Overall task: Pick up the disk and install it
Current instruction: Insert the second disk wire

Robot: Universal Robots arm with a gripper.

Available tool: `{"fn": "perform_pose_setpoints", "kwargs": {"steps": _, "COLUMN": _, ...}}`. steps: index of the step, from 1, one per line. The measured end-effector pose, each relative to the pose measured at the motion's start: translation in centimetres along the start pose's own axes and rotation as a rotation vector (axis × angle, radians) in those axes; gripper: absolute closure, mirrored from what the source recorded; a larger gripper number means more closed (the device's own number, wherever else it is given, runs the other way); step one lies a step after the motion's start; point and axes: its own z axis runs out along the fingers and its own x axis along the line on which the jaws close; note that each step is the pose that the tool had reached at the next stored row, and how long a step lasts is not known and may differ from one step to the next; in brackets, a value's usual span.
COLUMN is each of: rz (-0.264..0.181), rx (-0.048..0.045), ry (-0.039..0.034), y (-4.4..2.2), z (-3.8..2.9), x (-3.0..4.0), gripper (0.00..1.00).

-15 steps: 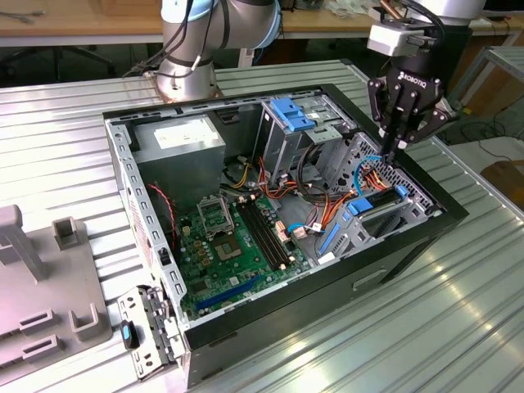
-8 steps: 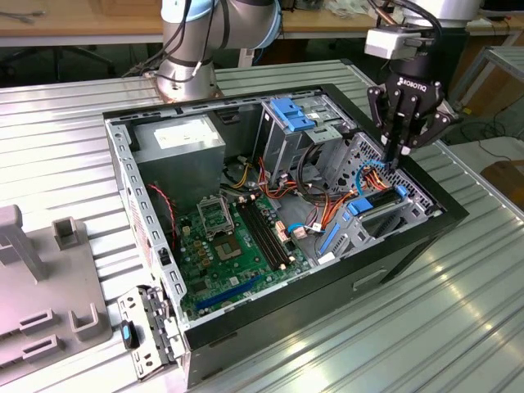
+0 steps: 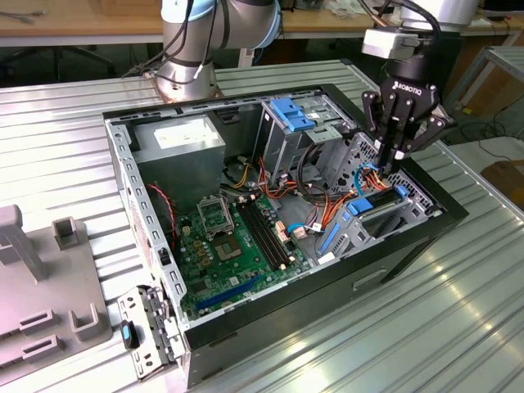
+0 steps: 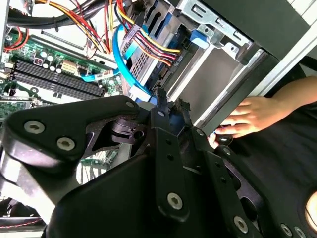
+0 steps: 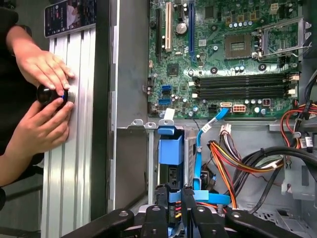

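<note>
**Disk sits edge-up in the case's drive bay, claw closed over it**

Disk (image 3: 378, 199) stands on edge in the metal drive bay (image 3: 372, 225) of the open computer case (image 3: 278, 237), at the end of the case nearest the table's (image 3: 409, 327) edge on the exterior view's right. Its blue rails line up with the bay's walls, which suggests the slot guides it down by those rails. The claw (image 3: 396, 155) hangs directly over the bay with its fingers (image 3: 385, 135) drawn narrow, their tips down at the disk's upper edge. They appear to pinch it, though the contact itself is hard to make out. In the first wrist view the blue-railed disk (image 5: 171, 148) runs between the bay's plates just ahead of the claw (image 5: 185, 198), so the grip is on the one edge that is left free.

Bundled red, yellow and orange cables (image 3: 327, 196) and a blue data cable (image 5: 208, 129) crowd the space beside the bay, towards the green motherboard (image 3: 237, 246). A vertical approach keeps the fingers out of them.

A person's hands (image 5: 44, 99) work a small dark knob (image 5: 47, 94) on the ribbed table just outside the case wall.
</note>
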Motion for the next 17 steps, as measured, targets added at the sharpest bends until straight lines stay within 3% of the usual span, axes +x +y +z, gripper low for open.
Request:
{"fn": "perform_pose_setpoints", "kwargs": {"steps": 7, "rz": 0.001, "rx": 0.0034, "ry": -0.0001, "y": 0.0, "z": 0.03, "x": -0.01, "gripper": 0.75}}
{"fn": "perform_pose_setpoints", "kwargs": {"steps": 10, "rz": 0.002, "rx": 0.0062, "ry": 0.0001, "y": 0.0, "z": 0.06, "x": -0.02, "gripper": 0.84}}
{"fn": "perform_pose_setpoints", "kwargs": {"steps": 17, "rz": 0.003, "rx": 0.0097, "ry": 0.0005, "y": -0.01, "z": 0.08, "x": -0.02, "gripper": 0.84}}
